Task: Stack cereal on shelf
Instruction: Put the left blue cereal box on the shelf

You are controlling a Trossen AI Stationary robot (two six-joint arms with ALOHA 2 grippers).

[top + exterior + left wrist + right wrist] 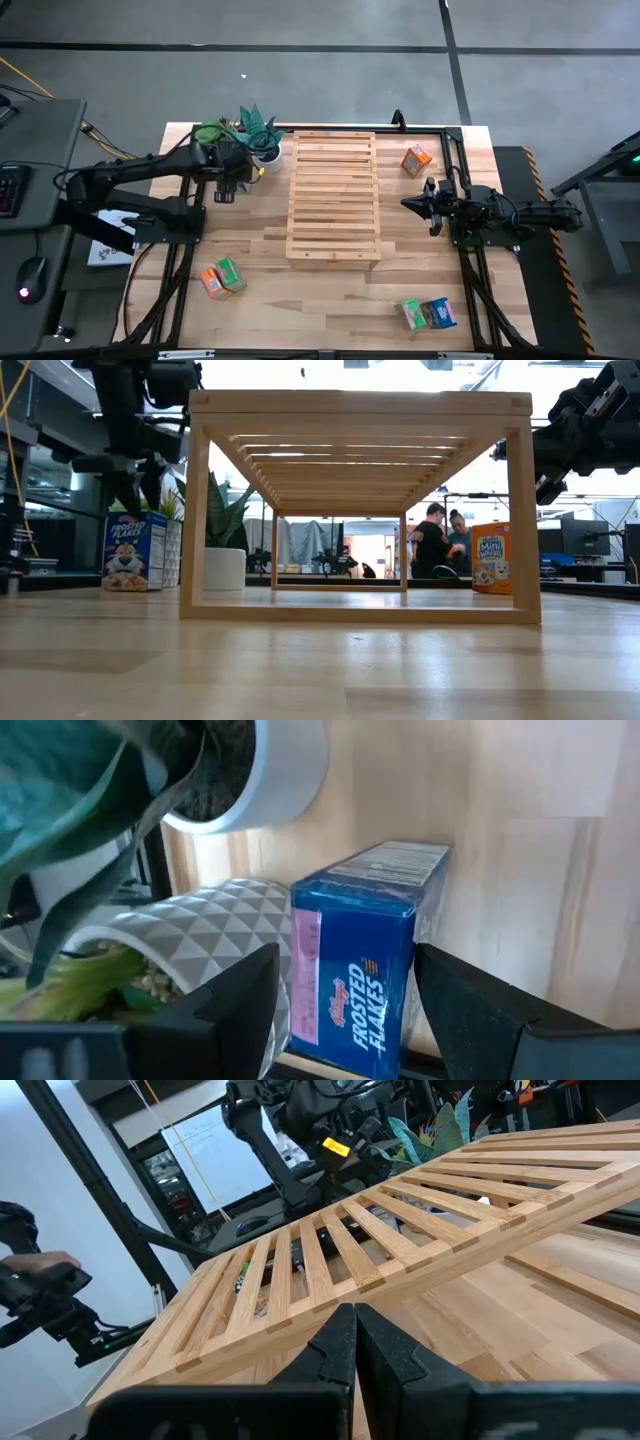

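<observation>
blue cereal box (355, 970) stands beside the potted plants (250, 128), between the left claw's (226, 187) parted fingers, untouched. right claw (432, 205) hovers shut beside the shelf (332, 195) mid-surface.

Open left pincer (345, 1010) straddles blue cereal box (355, 970) — beside two plant pots (270, 780).

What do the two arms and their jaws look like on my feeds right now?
Both arms are dark, nearly black, jointed links. The left arm trails dark cables and carries a small yellow tag near its wrist. The right arm has cabling bundled behind its wrist. The jaws are flat, angular black plastic.
</observation>
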